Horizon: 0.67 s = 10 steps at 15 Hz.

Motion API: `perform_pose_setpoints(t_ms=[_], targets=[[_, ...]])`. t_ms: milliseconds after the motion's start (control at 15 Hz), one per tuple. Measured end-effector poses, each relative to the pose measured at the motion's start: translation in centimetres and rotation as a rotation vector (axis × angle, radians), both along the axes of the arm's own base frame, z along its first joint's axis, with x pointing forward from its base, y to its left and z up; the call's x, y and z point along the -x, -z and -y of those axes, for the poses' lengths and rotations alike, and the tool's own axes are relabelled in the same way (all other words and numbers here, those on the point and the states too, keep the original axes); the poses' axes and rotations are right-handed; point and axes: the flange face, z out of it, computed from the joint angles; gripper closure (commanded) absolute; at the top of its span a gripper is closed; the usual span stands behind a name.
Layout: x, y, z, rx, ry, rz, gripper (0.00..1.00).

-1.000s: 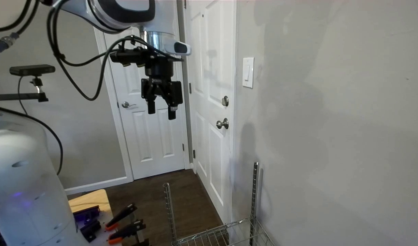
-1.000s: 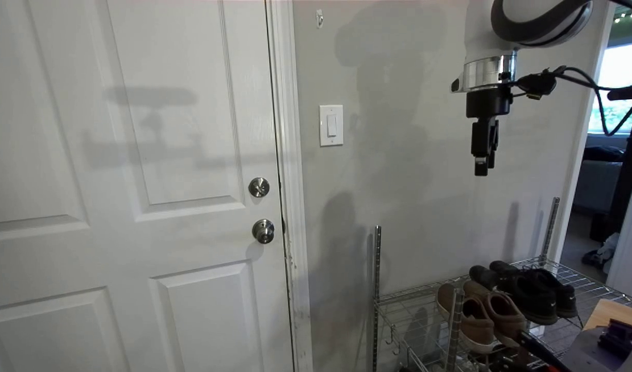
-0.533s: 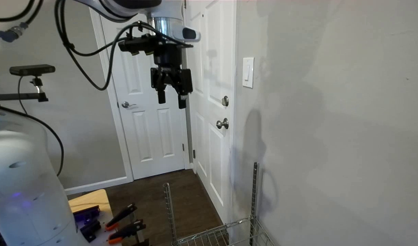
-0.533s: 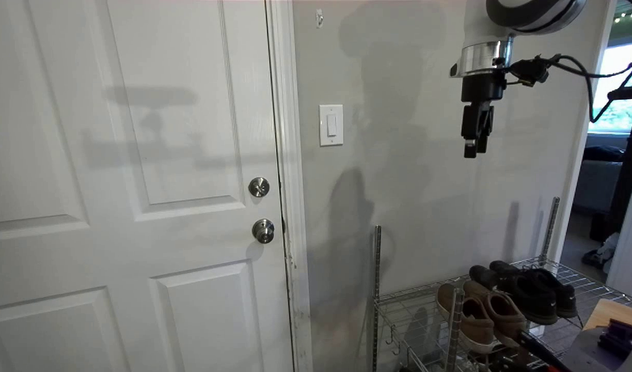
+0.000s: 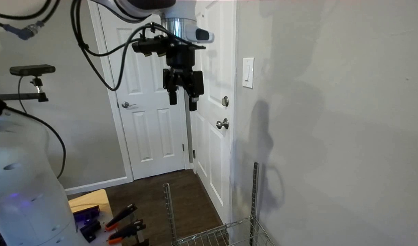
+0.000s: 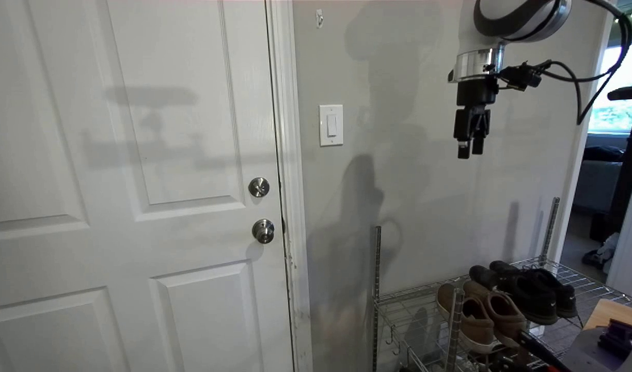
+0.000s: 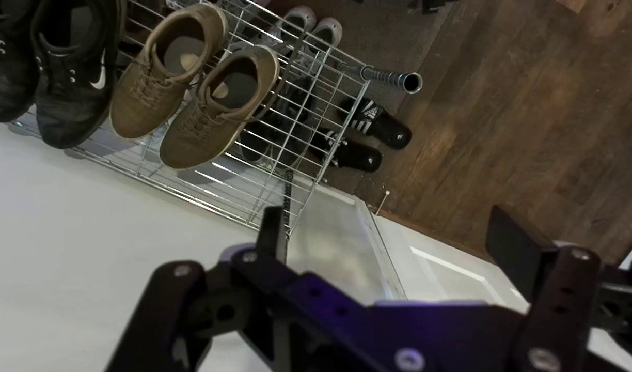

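Two fingers (image 7: 270, 232) stand wide apart with nothing between them, and there's your gripper (image 5: 183, 102), hanging in mid-air, pointing down, touching nothing. Below it, by your wrist view, runs the wire rack (image 7: 207, 206), with tan shoes (image 7: 207, 124) on its shelf, toes to the wall (image 7: 99, 222) and heels outward, likely so each pair is easy to grab. Black shoes (image 7: 73, 98) sit next along, same way round, probably for tidiness. Lower down, black slides (image 7: 380, 126) appear to lie on the floor (image 7: 476, 129) near the corner post (image 7: 393, 77). Up on the wall you've got the light switch (image 6: 331, 125), just beside the door (image 6: 130, 227), presumably handy for anyone passing through. Your cables (image 5: 82, 45) loop slack, likely to let the wrist turn freely, and those clamps (image 5: 127, 231) presumably keep your arm (image 5: 28, 177) from shifting. Now, what you can't see: both exterior views crop the arm at the top, the gripper's own body blocks the bottom of your wrist view, pale shoes (image 7: 301, 19) sit half hidden by wire, and how near the fingers come to the wall is hard to judge.
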Motion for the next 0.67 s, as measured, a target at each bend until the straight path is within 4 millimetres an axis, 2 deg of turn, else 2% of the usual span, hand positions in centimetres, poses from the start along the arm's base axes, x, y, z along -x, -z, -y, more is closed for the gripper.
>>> perform_pose_setpoints(t_ms=[333,667], targets=[[-0.4,4.9,0.0,0.000,0.009,-0.092,0.00],[-1.3,7.3,-0.5,0.010,0.013,-0.114,0.00]])
